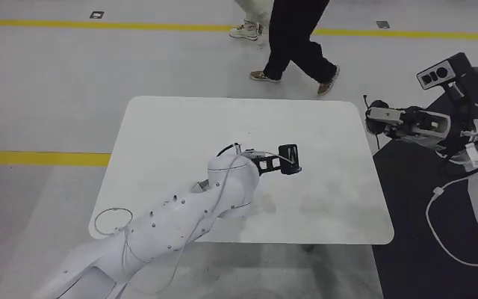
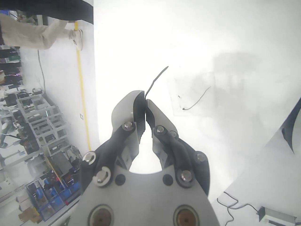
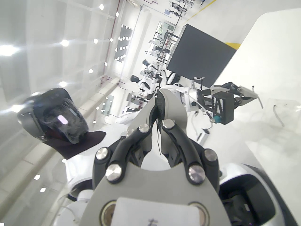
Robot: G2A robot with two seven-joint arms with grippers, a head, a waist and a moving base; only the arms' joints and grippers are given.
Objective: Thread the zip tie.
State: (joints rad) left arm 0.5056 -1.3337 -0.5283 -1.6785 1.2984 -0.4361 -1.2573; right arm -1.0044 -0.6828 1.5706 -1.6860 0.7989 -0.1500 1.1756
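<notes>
Top view: the left arm comes in from 7 o'clock. The left hand (image 1: 290, 158) sits just to 3 o'clock of the middle of the white counter (image 1: 172, 142).

Left wrist view: left hand (image 2: 145, 98) is fully closed, pads pinched on one end of a black zip tie (image 2: 156, 78). The free length sticks out past the fingertips, kinks once and ends in a tapered tip in the air over the counter (image 2: 164, 24). Cannot tell which end is clamped, since it is buried between the pads. A second zip tie (image 2: 197, 99) lies loose and curved on a clear sheet (image 2: 195, 81) that is flat on the counter. It is near the held tie's tip, not touching it. One end has a small knob, probably the head.

Right wrist view: right hand (image 3: 158, 94) is also closed, no gap at the tips. A black strand (image 3: 159, 142) runs from between its pads back toward the palm. It looks like another tie, can't confirm. Farther off, the left hand (image 3: 255, 95) hangs above the counter (image 3: 277, 48) with the zip tie (image 3: 259, 102) poking out of its tips, angled down at the clear sheet (image 3: 291, 104). The second zip tie (image 3: 278, 116) lies on that sheet, apart from the held one. The two hands are well apart, and the right one is held off the counter's edge, pointing toward the left one.
</notes>
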